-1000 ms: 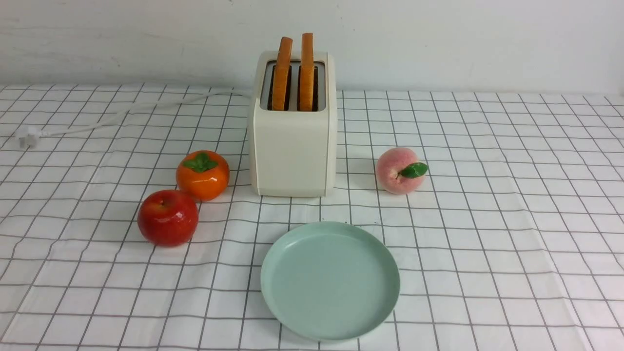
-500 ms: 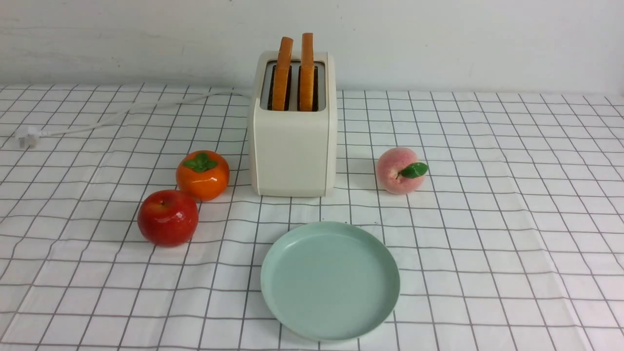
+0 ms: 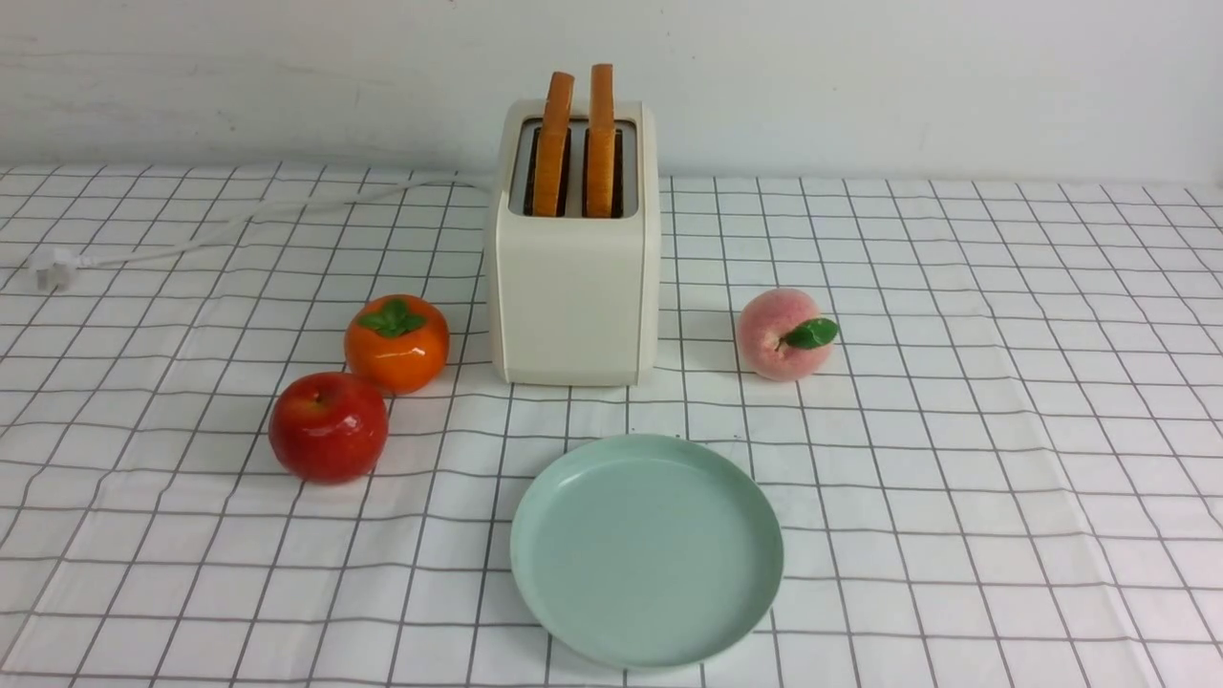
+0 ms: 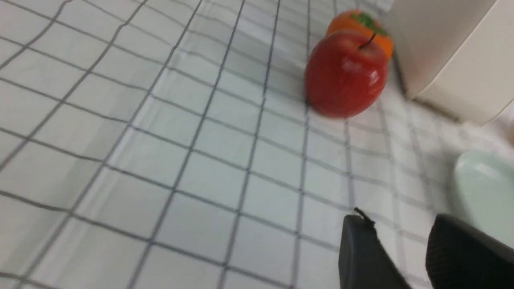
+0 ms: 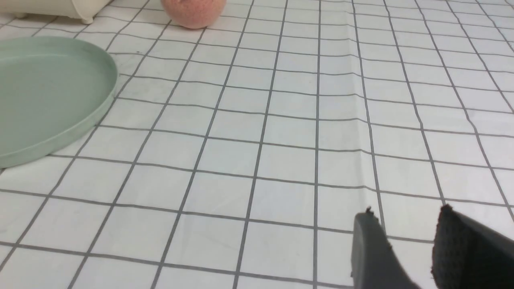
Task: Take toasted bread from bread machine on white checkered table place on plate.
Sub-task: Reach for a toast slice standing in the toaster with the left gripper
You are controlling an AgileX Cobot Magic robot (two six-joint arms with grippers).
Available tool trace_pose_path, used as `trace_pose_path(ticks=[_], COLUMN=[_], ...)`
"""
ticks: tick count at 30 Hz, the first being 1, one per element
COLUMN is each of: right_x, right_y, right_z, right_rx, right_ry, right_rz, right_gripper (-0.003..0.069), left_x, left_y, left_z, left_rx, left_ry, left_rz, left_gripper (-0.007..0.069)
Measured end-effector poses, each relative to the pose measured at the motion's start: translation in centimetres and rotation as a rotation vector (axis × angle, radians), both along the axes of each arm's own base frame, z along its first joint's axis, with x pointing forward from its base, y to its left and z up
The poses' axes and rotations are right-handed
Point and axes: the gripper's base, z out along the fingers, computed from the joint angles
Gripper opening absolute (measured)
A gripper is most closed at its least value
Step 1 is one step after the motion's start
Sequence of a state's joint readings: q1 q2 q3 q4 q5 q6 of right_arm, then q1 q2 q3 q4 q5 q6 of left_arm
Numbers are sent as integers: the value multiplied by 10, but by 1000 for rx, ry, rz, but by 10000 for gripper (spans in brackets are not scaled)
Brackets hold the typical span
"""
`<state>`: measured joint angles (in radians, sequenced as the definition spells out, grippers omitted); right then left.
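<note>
Toast (image 3: 553,143) (image 3: 601,141) well apart from both tools (image 4: 399,220) (image 5: 406,212).

Table (image 3: 1003,430) bears bread machine (image 3: 573,306), plate (image 3: 647,554), apple (image 3: 329,426), persimmon (image 3: 396,344), peach (image 3: 779,336).

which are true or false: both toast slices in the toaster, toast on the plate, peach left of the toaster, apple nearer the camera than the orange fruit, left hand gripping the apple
Both toast slices stand in the toaster: true.
Toast lies on the plate: false, it is bare.
The peach is left of the toaster: false, right of it.
The apple is nearer the camera than the orange fruit: true.
The left hand grips the apple: false, it is open, apart from it.
</note>
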<state>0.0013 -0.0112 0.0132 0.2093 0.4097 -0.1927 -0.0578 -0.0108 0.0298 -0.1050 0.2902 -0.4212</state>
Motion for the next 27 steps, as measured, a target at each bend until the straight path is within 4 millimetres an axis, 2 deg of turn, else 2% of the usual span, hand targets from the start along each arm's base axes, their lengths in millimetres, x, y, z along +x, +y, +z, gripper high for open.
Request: trace_pose_path(ticks=[2, 3, 4, 6, 11, 14, 16, 17, 18, 19, 20, 21, 22, 23, 27], right_x=[0, 0, 0, 0, 0, 0, 0, 0, 0, 0, 0, 0, 0, 0, 0], right_y=[0, 0, 0, 0, 0, 0, 0, 0, 0, 0, 0, 0, 0, 0, 0], right_z=[0, 0, 0, 0, 0, 0, 0, 0, 0, 0, 0, 0, 0, 0, 0], right_rx=[0, 0, 0, 0, 0, 0, 0, 0, 0, 0, 0, 0, 0, 0, 0], right_ry=[0, 0, 0, 0, 0, 0, 0, 0, 0, 0, 0, 0, 0, 0, 0], right_rz=[0, 0, 0, 0, 0, 0, 0, 0, 0, 0, 0, 0, 0, 0, 0], right_gripper=[239, 239, 239, 239, 239, 239, 239, 239, 239, 239, 239, 239, 239, 239, 239], left_x=[1, 1, 2, 2, 2, 1, -1, -2, -1, 2, 5, 11, 13, 18, 63], left_y=[-2, -2, -2, -2, 2, 1, -3, -6, -7, -9, -11, -13, -13, -15, -18], left_z=[6, 7, 11, 16, 25, 29, 43, 53, 55, 73, 81, 92, 95, 101, 131], left_rx=[-174, -202, -331, -477, -548, -568, -554, -520, -510, -455, -397, -345, -340, -295, -74], left_ry=[-52, -56, -89, -124, -225, -212, -168, -121, -107, -45, 32, 121, 122, 200, 515], left_rz=[16, 19, 30, 44, 67, 57, 20, -2, -3, -24, -38, -52, -50, -61, -127], left_gripper=[237, 237, 237, 237, 237, 211, 139, 78, 69, 11, -13, -13, -13, -13, -13])
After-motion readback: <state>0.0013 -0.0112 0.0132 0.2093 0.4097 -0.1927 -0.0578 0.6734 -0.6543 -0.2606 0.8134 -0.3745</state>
